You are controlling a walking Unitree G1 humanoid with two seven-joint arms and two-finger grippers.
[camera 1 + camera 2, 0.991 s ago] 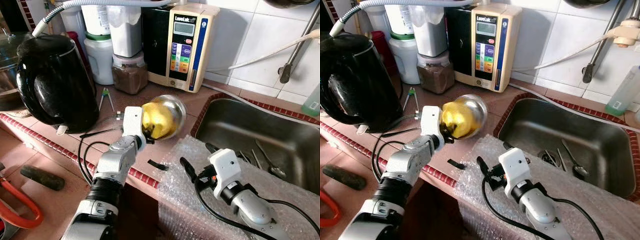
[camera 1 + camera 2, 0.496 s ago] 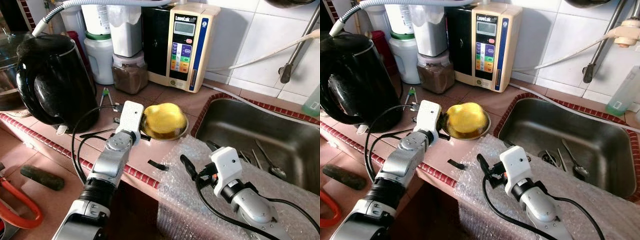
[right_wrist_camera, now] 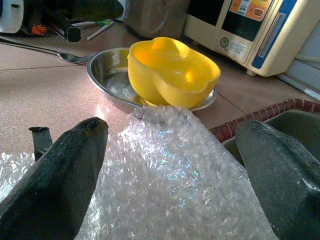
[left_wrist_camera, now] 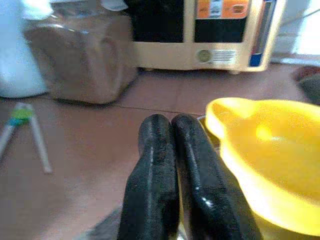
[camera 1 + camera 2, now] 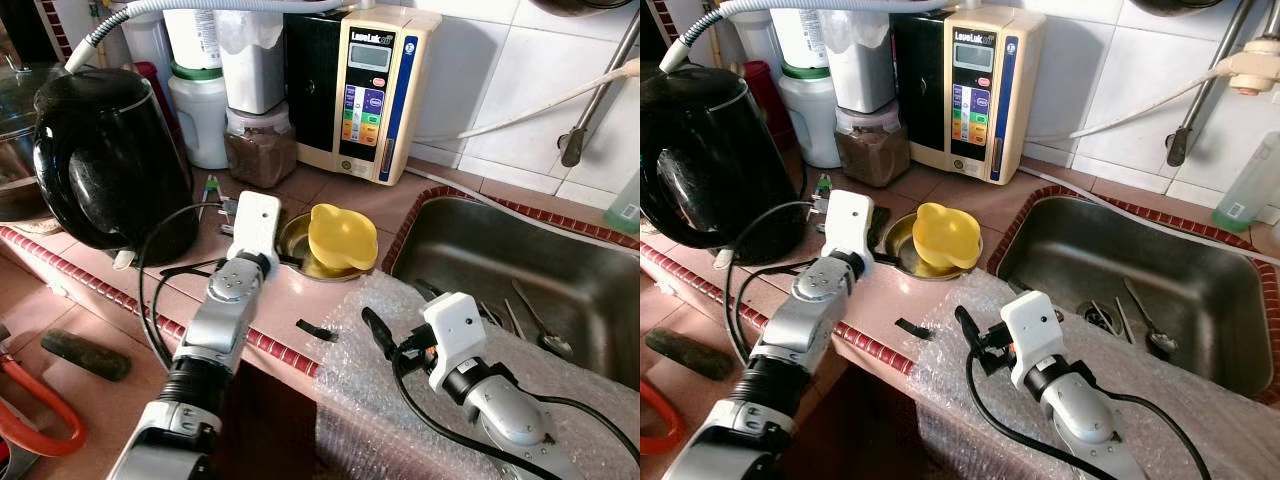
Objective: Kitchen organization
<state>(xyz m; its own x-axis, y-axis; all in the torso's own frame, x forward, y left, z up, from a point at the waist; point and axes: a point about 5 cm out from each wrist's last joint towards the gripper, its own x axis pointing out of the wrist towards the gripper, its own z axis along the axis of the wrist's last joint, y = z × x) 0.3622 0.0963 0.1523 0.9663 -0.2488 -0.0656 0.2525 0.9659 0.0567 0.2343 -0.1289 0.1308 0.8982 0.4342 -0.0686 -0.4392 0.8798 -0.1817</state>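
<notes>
A yellow bowl (image 5: 342, 238) is seen resting upright inside a steel dish (image 5: 902, 240) on the tiled counter (image 5: 250, 300), close to the sink's (image 5: 1140, 270) near-left corner. The left gripper (image 4: 174, 150) is held at the dish's left rim, its fingers pressed together; its wrist view alone reveals them closed beside the bowl. The right gripper (image 3: 170, 165) is shown with fingers spread wide over bubble wrap (image 3: 170, 170) at the counter's front edge. A black kettle (image 5: 110, 160) is set at the left.

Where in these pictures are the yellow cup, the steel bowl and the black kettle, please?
yellow cup (image 5: 342, 235), left eye view, its inner wall
steel bowl (image 3: 107, 80), right wrist view, its inner side
black kettle (image 5: 110, 160), left eye view, its body
</notes>
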